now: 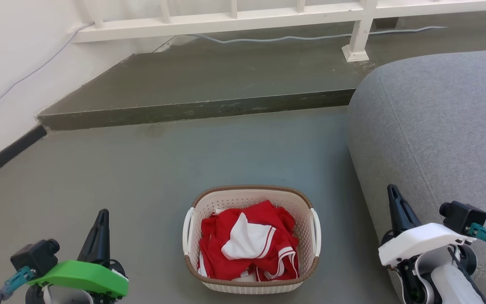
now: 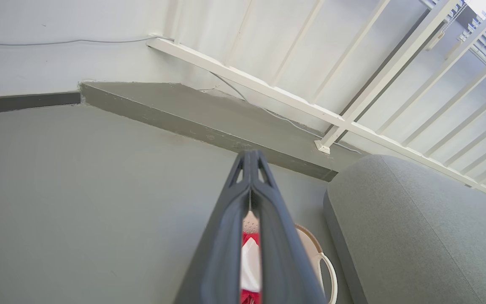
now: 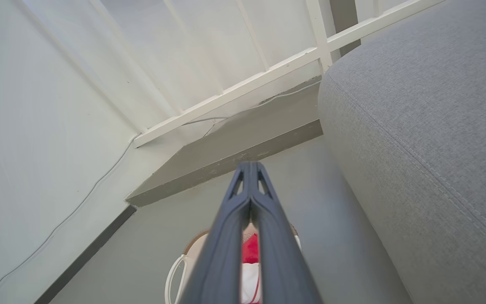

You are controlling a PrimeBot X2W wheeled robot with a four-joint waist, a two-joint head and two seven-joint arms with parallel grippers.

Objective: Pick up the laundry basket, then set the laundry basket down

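The laundry basket (image 1: 251,198), cream-white and perforated with a brown rim and two white side handles, stands on the grey floor at the bottom centre of the head view, holding red and white clothing (image 1: 249,245). My left gripper (image 1: 103,214) is shut and empty, raised well to the left of the basket. My right gripper (image 1: 392,190) is shut and empty too, off to the basket's right beside the sofa. In the left wrist view the shut left gripper (image 2: 250,155) covers most of the basket (image 2: 310,249). In the right wrist view the shut right gripper (image 3: 250,165) hides part of the basket (image 3: 194,247).
A grey sofa (image 1: 437,126) fills the right side, close to the basket. A raised dark step (image 1: 192,110) runs across behind, with a white railing (image 1: 243,19) and a cable (image 1: 293,39) on it. A white wall (image 1: 6,63) stands at the left.
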